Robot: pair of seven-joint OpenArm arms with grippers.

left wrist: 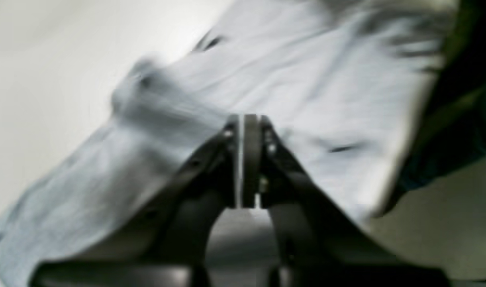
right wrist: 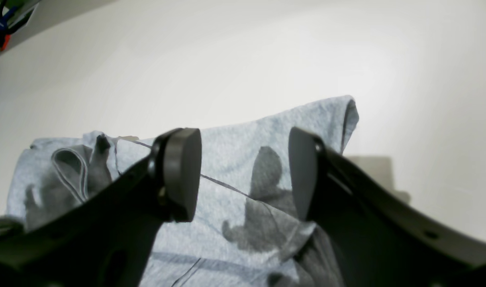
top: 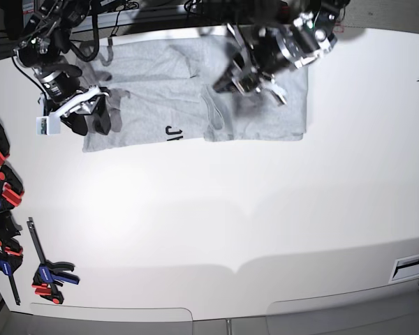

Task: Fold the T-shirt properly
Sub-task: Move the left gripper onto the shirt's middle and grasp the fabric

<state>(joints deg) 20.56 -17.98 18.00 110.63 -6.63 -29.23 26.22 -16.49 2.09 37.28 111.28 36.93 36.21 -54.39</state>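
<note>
Grey cotton T-shirt point(top: 153, 105) lies beneath both claws, left point(left wrist: 246, 159) pressed together, right point(right wrist: 245, 175) spread.

Clamps point(top: 50, 274) — red, blue, black (quite a few) — on the table point(top: 195, 230).

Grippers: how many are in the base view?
2: the right gripper at that view's left, the left gripper at its right, both over the T-shirt.

T-shirt point(top: 152, 105): one; toward twelve o'clock in base view
Robot arms point(top: 54, 66): two; eleven and one o'clock
Grippers point(right wrist: 245, 175): two; one per arm
Table point(top: 216, 230): one
Red-and-blue tools point(top: 49, 274): several, eight to ten o'clock; exact count unclear
</note>
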